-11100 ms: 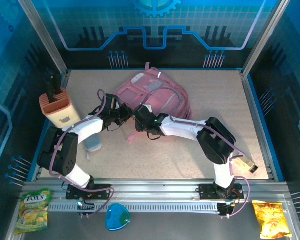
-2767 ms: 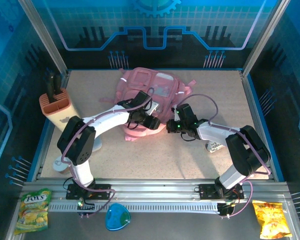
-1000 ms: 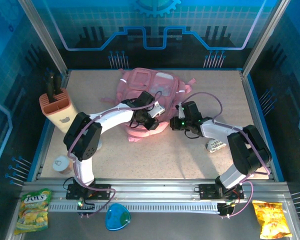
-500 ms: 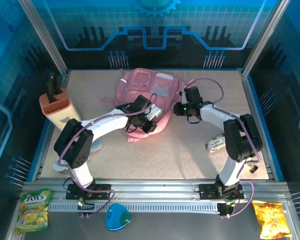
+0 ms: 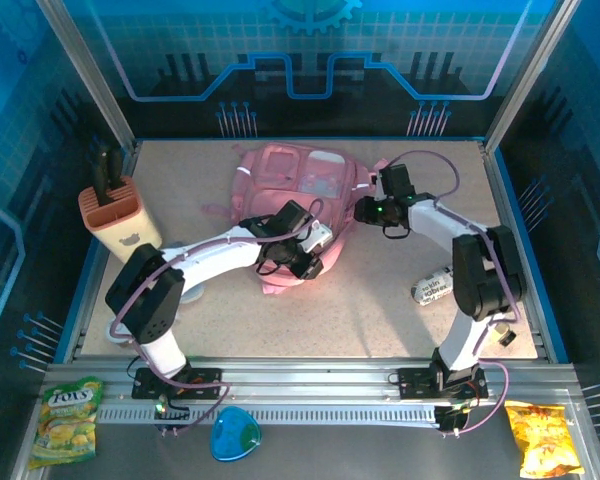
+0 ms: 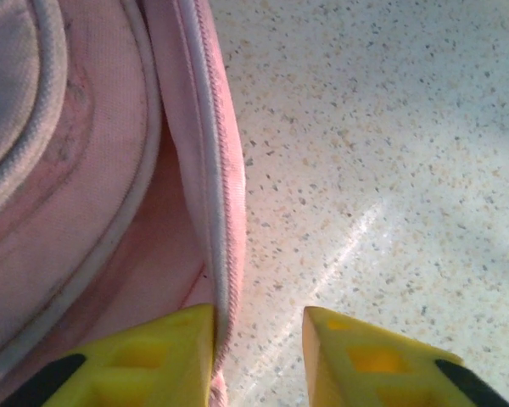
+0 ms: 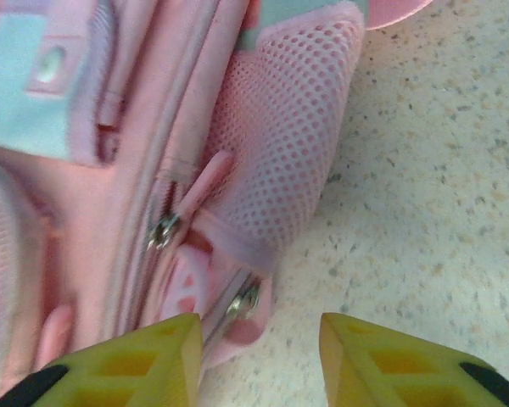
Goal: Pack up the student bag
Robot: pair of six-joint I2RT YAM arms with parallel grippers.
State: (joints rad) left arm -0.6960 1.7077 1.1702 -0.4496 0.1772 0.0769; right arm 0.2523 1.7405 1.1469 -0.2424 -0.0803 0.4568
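The student bag (image 5: pixel 295 185) is a big soft pink backpack lying at the back middle of the table. My left gripper (image 5: pixel 307 257) is at its near edge. In the left wrist view that gripper (image 6: pixel 259 318) is open, and the bag's zipped seam (image 6: pixel 225 212) lies against the inner face of its left finger, with bare table across the rest of the gap. My right gripper (image 5: pixel 365 207) is at the bag's right side. In the right wrist view it (image 7: pixel 261 326) stands open, a metal zip pull (image 7: pixel 243 301) just inside its left finger, below a mesh side pocket (image 7: pixel 288 144).
An orange holder (image 5: pixel 115 215) with dark tools stands at the left edge. A white wrapped item (image 5: pixel 435 287) lies right of centre. Off the table at the front lie a green snack bag (image 5: pixel 68 405), a blue object (image 5: pixel 235 435) and a yellow snack bag (image 5: pixel 542 438).
Both grippers have opened. The right arm swung back and right to the bag's right side. The left gripper slid a little right along the bag's near edge, and the bag shifted.
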